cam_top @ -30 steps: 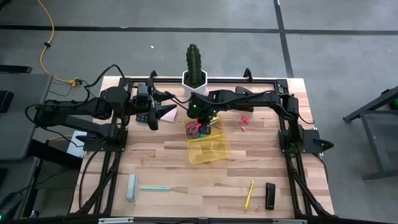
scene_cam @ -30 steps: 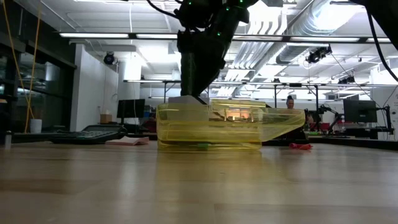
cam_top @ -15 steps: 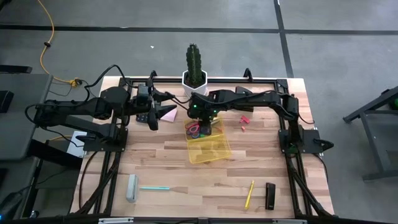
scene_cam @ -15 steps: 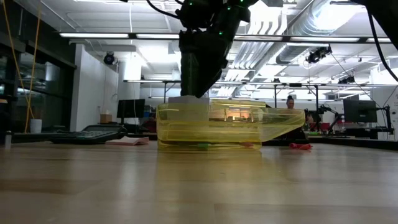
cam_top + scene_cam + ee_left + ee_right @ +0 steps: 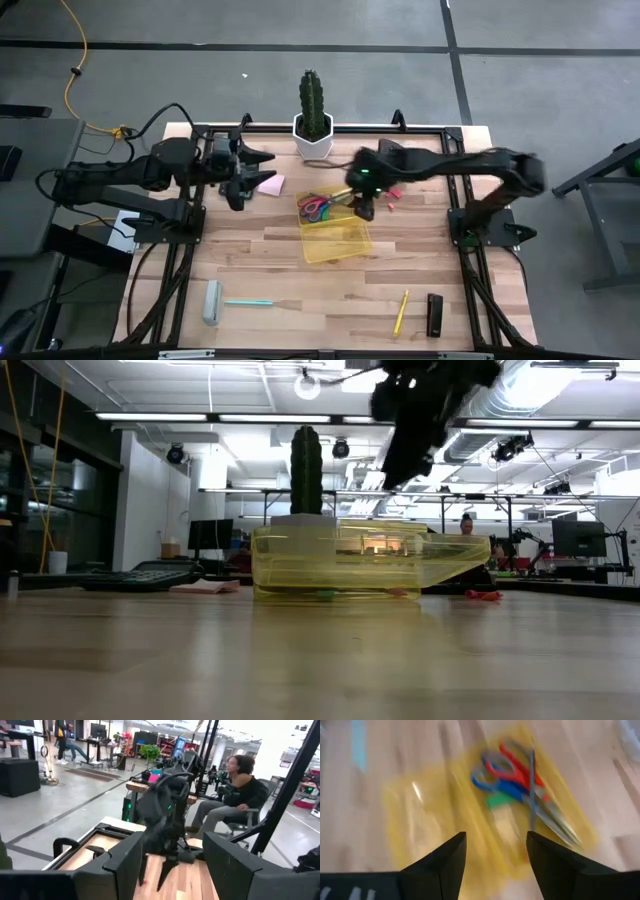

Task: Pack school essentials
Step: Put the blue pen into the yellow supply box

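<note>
A yellow see-through case (image 5: 336,232) lies open on the table's middle. In its far end lie red-handled and blue-handled scissors (image 5: 512,772) with a green piece (image 5: 497,800) and a thin dark stick (image 5: 532,785) across them. My right gripper (image 5: 362,206) hangs open, above the table just right of the case's far end, with nothing between its fingers (image 5: 451,855). My left gripper (image 5: 236,192) waits open at the far left beside the pink sticky-note pad (image 5: 269,185). A light-blue pen (image 5: 248,302) and a yellow pencil (image 5: 401,312) lie near the front edge.
Small red pieces (image 5: 391,200) lie right of my right gripper. A potted cactus (image 5: 313,108) stands at the far edge, and a black calculator (image 5: 150,573) lies by my left gripper. A grey block (image 5: 211,302) and a black item (image 5: 434,315) lie near the front edge.
My right gripper has opened, risen out of the case's far end and swung toward the table's right edge. The scissors now show uncovered in the case. The case has stayed in place.
</note>
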`<action>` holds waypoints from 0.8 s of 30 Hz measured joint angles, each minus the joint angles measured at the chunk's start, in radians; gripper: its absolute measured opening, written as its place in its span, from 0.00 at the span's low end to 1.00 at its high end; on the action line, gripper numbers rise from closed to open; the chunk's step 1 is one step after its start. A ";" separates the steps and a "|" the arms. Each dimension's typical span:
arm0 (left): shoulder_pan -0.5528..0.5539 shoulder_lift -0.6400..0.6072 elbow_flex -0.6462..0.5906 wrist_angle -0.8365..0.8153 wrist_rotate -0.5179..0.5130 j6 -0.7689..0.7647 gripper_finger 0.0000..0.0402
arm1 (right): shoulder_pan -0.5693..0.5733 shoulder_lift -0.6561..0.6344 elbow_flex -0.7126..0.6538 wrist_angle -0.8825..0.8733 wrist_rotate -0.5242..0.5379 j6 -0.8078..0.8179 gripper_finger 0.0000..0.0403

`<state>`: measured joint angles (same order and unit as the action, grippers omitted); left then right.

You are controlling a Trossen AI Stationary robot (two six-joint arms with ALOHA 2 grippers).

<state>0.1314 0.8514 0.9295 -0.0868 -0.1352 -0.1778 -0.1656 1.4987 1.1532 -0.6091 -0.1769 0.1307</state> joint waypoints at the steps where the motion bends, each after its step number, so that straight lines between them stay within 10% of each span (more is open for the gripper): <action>1: 0.000 -0.006 0.000 0.000 0.001 0.000 0.49 | 0.004 -0.053 -0.053 0.073 -0.007 0.050 0.50; 12: -0.001 -0.015 -0.143 0.235 0.042 -0.067 0.49 | 0.056 -0.392 -0.365 0.847 0.012 0.176 0.50; 24: -0.001 -0.015 -0.160 0.243 0.042 -0.055 0.49 | 0.064 -0.415 -0.386 0.906 0.011 0.072 0.50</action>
<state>0.1307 0.8364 0.7692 0.1562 -0.0930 -0.2325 -0.1017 1.0832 0.7673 0.2970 -0.1658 0.2025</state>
